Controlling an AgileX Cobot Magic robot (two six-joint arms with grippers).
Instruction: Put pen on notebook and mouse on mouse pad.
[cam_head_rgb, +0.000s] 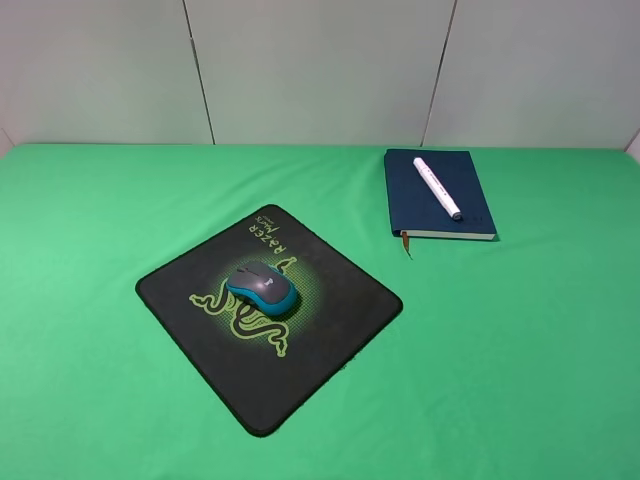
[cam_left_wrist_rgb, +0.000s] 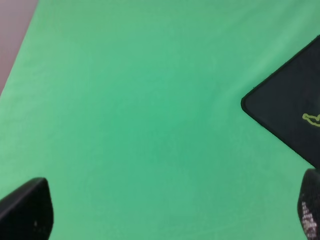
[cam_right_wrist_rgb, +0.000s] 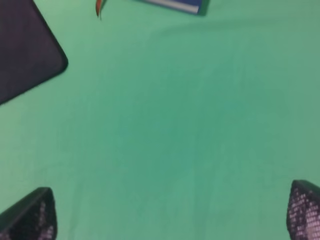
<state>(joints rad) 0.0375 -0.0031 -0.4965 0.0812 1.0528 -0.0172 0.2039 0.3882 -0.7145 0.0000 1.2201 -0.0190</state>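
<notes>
The white pen (cam_head_rgb: 437, 187) lies diagonally on the closed navy notebook (cam_head_rgb: 468, 195) at the back right, whose orange ribbon tail (cam_head_rgb: 406, 241) hangs off its front edge. The grey-and-blue mouse (cam_head_rgb: 263, 287) rests at the middle of the black Razer mouse pad (cam_head_rgb: 330, 300), over the green logo. Neither arm shows in the exterior high view. My left gripper (cam_left_wrist_rgb: 175, 212) is open above bare cloth, a corner of the mouse pad (cam_left_wrist_rgb: 285, 107) just ahead of it. My right gripper (cam_right_wrist_rgb: 172, 215) is open too, with the mouse pad corner (cam_right_wrist_rgb: 25, 55) and notebook edge (cam_right_wrist_rgb: 175, 5) ahead.
A green cloth (cam_head_rgb: 520, 350) covers the whole table. Pale wall panels (cam_head_rgb: 320, 70) stand behind its far edge. In the left wrist view the table's edge (cam_left_wrist_rgb: 17, 55) runs along one side.
</notes>
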